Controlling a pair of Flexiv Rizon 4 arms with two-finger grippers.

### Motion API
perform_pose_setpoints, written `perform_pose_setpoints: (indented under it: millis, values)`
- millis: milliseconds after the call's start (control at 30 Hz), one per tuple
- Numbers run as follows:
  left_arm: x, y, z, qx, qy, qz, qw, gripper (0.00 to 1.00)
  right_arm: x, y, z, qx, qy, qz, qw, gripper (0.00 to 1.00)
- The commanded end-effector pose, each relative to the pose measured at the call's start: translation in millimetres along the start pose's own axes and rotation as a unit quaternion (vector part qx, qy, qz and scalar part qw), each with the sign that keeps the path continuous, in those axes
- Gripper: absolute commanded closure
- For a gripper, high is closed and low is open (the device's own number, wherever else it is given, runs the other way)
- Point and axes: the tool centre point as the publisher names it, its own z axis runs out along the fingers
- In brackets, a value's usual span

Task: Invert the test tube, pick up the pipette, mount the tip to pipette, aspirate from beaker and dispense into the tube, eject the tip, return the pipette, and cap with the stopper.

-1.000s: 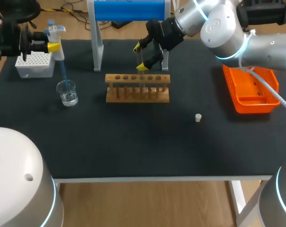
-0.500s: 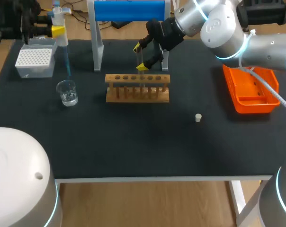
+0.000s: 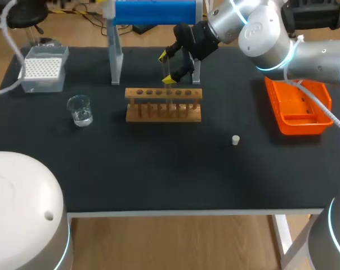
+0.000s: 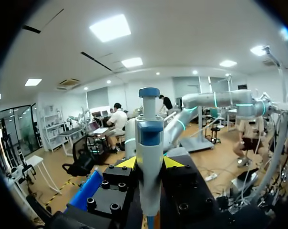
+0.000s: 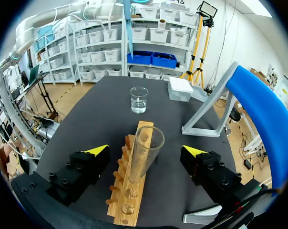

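Black table mat (image 3: 159,169) carries the wooden rack (image 3: 163,105), upper middle, its clear glass test tube (image 3: 168,85) upright between the right gripper's (image 3: 166,68) 2 spread fingers (untouched). Meanwhile the left gripper (image 4: 149,163) clamps the white-and-blue pipette (image 4: 149,138); dispensing seems next, so the tip needs aligning over the tube's mouth.

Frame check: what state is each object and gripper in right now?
test tube: upright in wooden rack, uncapped.
right gripper: open around tube, not touching.
left gripper: shut on pipette.
pipette: held upright.
beaker: upright, clear liquid inside.
stopper: loose on table.
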Motion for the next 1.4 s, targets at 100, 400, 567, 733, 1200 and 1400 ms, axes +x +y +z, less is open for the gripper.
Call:
perform_pose_setpoints:
  millis: [100, 400, 567, 733, 1200, 1400]
  values:
    - [-32.0, -10.8, 50, -0.008, 0.036, -0.001, 0.999, 1.0, 0, 0, -2, 0.002, 0.001, 0.0, 1.0, 0.0]
    - [-43.1, -20.9, 102, 0.009, 0.059, -0.006, 0.998, 1.0, 0, 0, -2, 0.002, 0.001, 0.0, 1.0, 0.0]
    - [-45.0, -22.8, 124, 0.015, 0.074, -0.012, 0.997, 1.0, 0, 0, -2, 0.002, 0.001, 0.0, 1.0, 0.0]
    - [-44.1, -19.9, 135, 0.015, 0.08, -0.017, 0.997, 1.0, 0, 0, -2, 0.002, 0.001, 0.0, 1.0, 0.0]
    - [-43.6, -18.2, 135, 0.015, 0.074, -0.021, 0.997, 1.0, 0, 0, -2, 0.002, 0.001, 0.0, 1.0, 0.0]
    - [-43.6, -18.2, 135, 0.015, 0.074, -0.021, 0.997, 1.0, 0, 0, -2, 0.002, 0.001, 0.0, 1.0, 0.0]
